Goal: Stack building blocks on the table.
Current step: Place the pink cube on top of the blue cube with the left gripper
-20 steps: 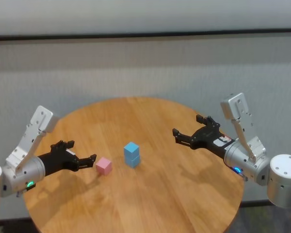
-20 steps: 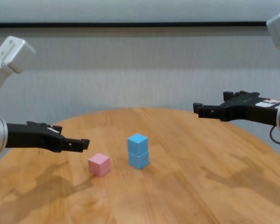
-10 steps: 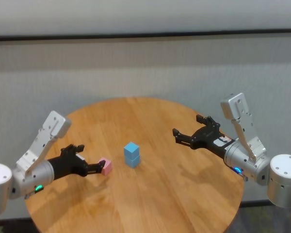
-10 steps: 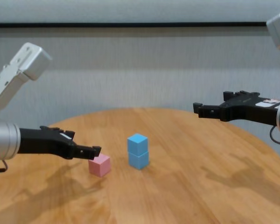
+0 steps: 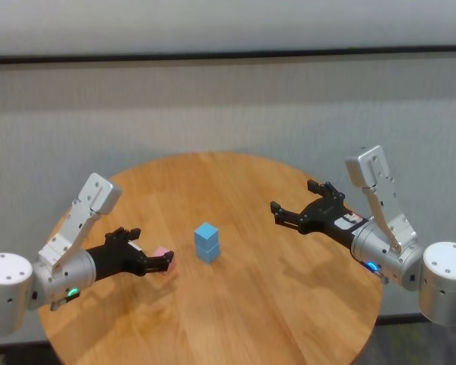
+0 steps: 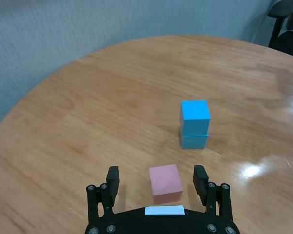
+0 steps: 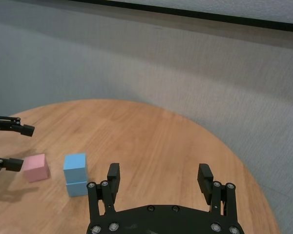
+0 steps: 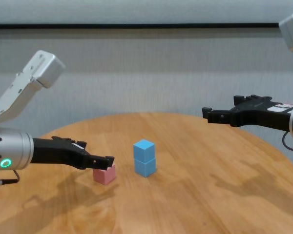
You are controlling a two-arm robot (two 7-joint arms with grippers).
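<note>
Pink block [image 6: 165, 181] sits below open left hand [image 6: 157, 180] fingers, partly hidden.

A pale pink cube [image 6: 165, 182] sits flat below the left tool's [image 6: 158, 178] open fingers; two light blue cubes [image 6: 195, 124] stand stacked just beyond.

Behind my work area I see a grey textured wall [image 5: 228, 114] filling the middle of the head view. A dark horizontal strip [image 5: 228, 55] runs across it near the top, and above that sits a paler, smoother band [image 5: 228, 23]. In the upper right corner of the left wrist view I can make out part of 1 dark chair [image 6: 285, 19]. Soft light leaves bright glare patches at the right of that view.
</note>
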